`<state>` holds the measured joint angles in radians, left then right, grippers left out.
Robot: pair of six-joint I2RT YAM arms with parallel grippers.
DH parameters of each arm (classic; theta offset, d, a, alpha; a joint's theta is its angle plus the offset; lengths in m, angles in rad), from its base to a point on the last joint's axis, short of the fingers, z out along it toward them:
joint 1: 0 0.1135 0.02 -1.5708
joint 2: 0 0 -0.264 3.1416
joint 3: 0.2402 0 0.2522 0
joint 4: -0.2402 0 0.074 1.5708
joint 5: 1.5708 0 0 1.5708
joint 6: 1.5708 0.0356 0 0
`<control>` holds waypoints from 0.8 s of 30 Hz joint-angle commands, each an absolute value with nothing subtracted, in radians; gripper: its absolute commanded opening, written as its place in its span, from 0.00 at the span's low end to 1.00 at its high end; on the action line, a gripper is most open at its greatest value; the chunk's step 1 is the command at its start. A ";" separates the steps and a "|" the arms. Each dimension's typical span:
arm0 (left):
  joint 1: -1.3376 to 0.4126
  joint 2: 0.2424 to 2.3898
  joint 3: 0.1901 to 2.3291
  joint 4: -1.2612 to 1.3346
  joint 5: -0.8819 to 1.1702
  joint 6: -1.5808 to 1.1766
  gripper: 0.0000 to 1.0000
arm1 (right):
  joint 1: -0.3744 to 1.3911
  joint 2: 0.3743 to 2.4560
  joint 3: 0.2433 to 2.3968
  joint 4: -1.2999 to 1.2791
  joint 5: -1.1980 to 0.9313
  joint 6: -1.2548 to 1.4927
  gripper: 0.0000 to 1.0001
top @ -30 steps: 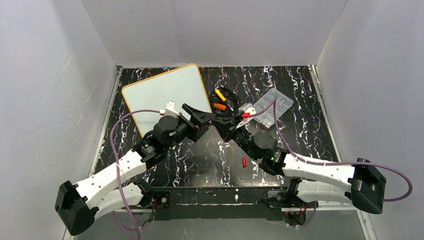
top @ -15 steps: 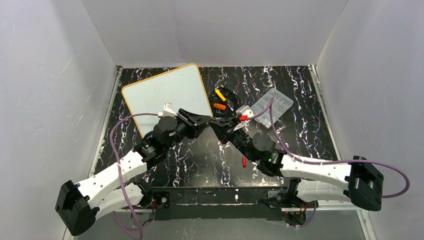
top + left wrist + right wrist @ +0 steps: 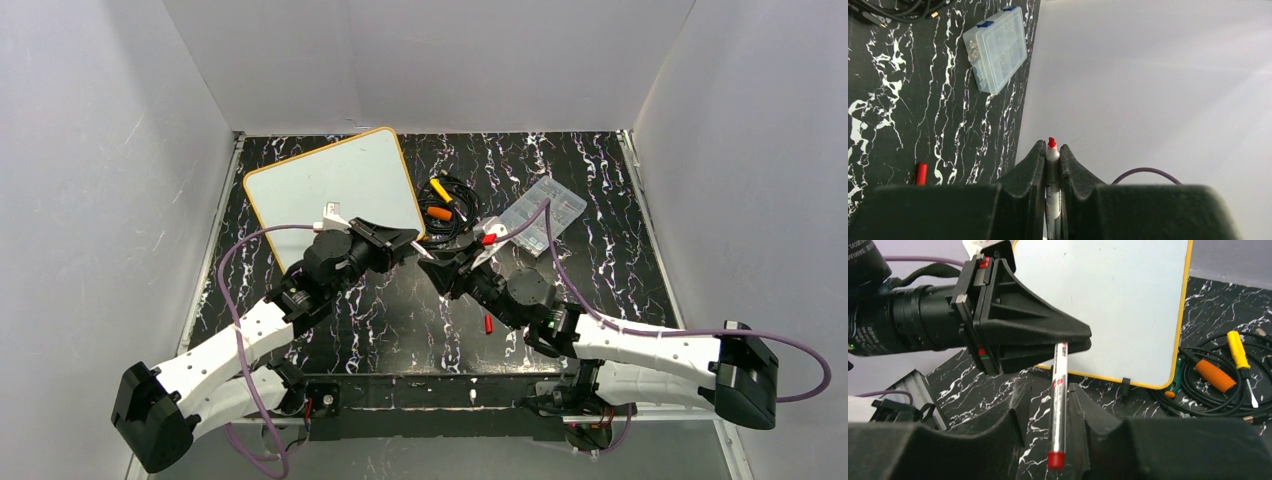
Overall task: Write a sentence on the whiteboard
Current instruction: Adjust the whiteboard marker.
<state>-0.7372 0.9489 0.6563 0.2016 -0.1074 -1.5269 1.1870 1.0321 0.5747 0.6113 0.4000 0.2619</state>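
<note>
Looking like a marker (image 3: 1058, 410) handoff: left gripper (image 3: 1051, 150) clamped on it, right gripper (image 3: 1048, 387) spread around the barrel (not pinching yet). The whiteboard (image 3: 330, 185), beyond the left gripper, is blank; whole sentence left to write.

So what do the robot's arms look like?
The left arm and right arm are both made of smooth white shells joined by round black joints. A purple cable loops along each one. The left gripper and right gripper are black, each with two wedge-shaped fingers.
</note>
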 commanded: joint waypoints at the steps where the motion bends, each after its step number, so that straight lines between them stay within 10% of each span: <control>1: -0.722 0.933 0.664 0.193 -0.155 -1.462 0.00 | 1.195 0.986 0.630 0.453 0.366 0.339 0.46; 5: -0.710 0.941 0.650 0.193 -0.135 -1.446 0.00 | 1.194 1.007 0.717 0.272 0.405 0.395 0.67; 10: -0.696 0.942 0.656 0.192 -0.100 -1.361 0.00 | 1.186 1.075 0.879 0.032 0.418 0.398 0.69; 24: -0.671 0.969 0.653 0.184 -0.012 -1.321 0.00 | 1.113 1.212 0.984 -0.067 0.195 0.365 0.41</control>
